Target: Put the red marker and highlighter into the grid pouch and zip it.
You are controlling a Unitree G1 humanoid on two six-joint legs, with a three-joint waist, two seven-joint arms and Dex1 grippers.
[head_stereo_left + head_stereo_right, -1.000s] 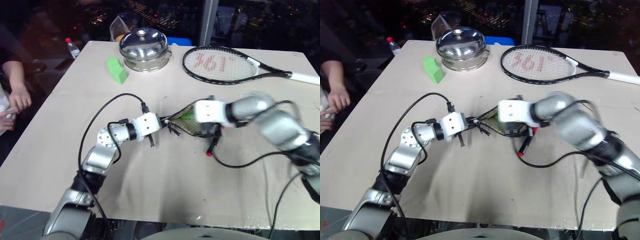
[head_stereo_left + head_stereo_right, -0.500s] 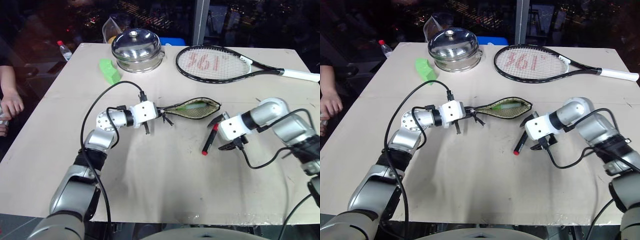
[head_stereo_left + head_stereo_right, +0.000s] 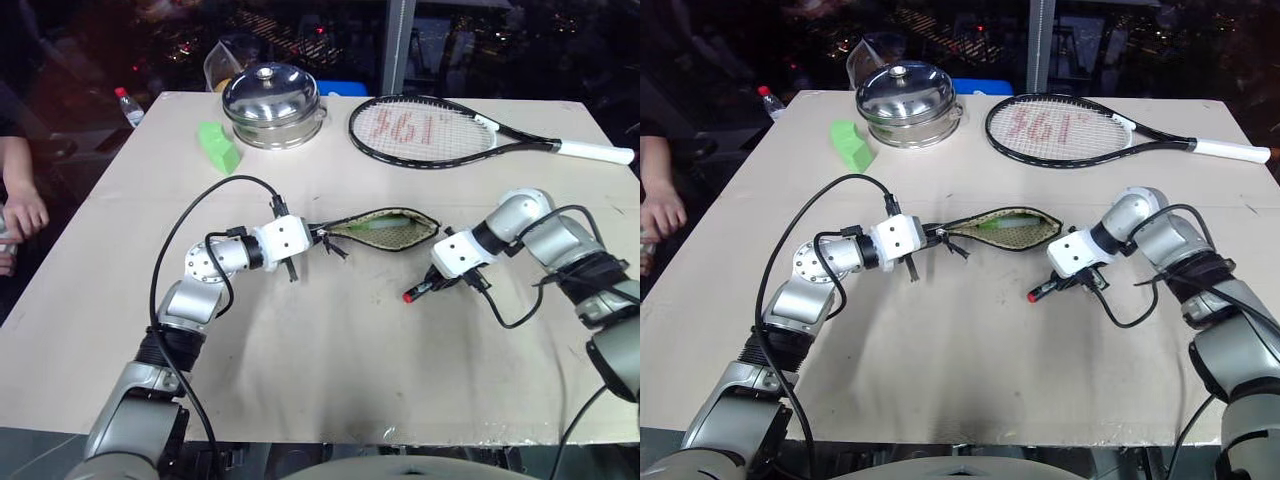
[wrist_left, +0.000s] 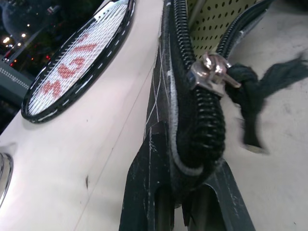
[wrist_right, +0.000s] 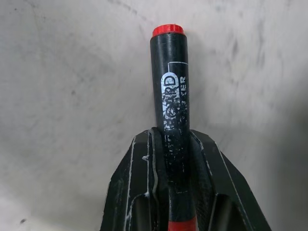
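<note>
The grid pouch (image 3: pixel 392 232) lies open at mid-table, its olive lining showing. Inside it rests the light-green highlighter (image 3: pixel 386 221). My left gripper (image 3: pixel 312 238) is shut on the pouch's left end, and in the left wrist view its fingers (image 4: pixel 144 192) pinch the fabric just below the zipper pull (image 4: pixel 211 72). To the right of the pouch, my right gripper (image 3: pixel 438 281) is shut on the red marker (image 5: pixel 170 91). The marker's black barrel sticks out between the jaws, and its red end (image 3: pixel 408 297) is at the table surface.
A tennis racket (image 3: pixel 440 128), a lidded steel pot (image 3: pixel 272 92) and a green wedge block (image 3: pixel 219 146) sit along the far side. A water bottle (image 3: pixel 128 103) stands at the far left corner. A person's hand (image 3: pixel 22 212) is at the left edge.
My right gripper left the pouch's mouth, dropped to the marker on the right and closed on it. The left gripper has kept its hold on the pouch.
</note>
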